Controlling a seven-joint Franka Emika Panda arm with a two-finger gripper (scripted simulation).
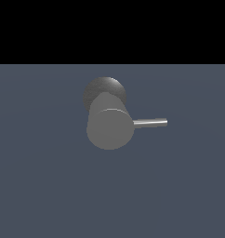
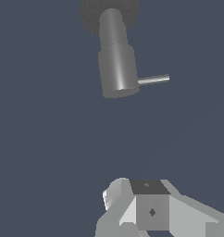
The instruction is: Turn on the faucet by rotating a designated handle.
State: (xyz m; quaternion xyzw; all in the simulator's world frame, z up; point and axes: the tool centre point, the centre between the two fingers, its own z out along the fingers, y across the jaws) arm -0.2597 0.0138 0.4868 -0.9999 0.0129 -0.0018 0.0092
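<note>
Exterior view: a grey metal faucet [image 1: 109,122] stands alone in the middle of a flat, dark blue-grey surface [image 1: 40,186], beneath a black band across the top of the picture. Its thick cylinder points toward the camera, showing a flat round end face, and behind it sits a darker rounded base. The handle [image 1: 150,123], a thin shiny silver rod, projects from the cylinder's side toward the exterior view's right, lying roughly level. No arm or tool appears in this view, and nothing touches the faucet.

Wrist view: the same faucet [image 2: 116,60] is seen from farther back, its cylinder rising from the dark round base, with the handle [image 2: 153,79] sticking out sideways. Pale grey and white blocky parts of the arm's end fill the near edge of the picture; this is the tool [image 2: 151,208], but its fingertips are out of the frame, so I cannot tell whether it is open or closed. It holds nothing that can be seen. A wide stretch of bare surface lies between the tool and the faucet, so they are well apart.

Judged from these pictures, the task looks barely begun: the handle is untouched, and the approach, the contact and the turn all appear to remain.
</note>
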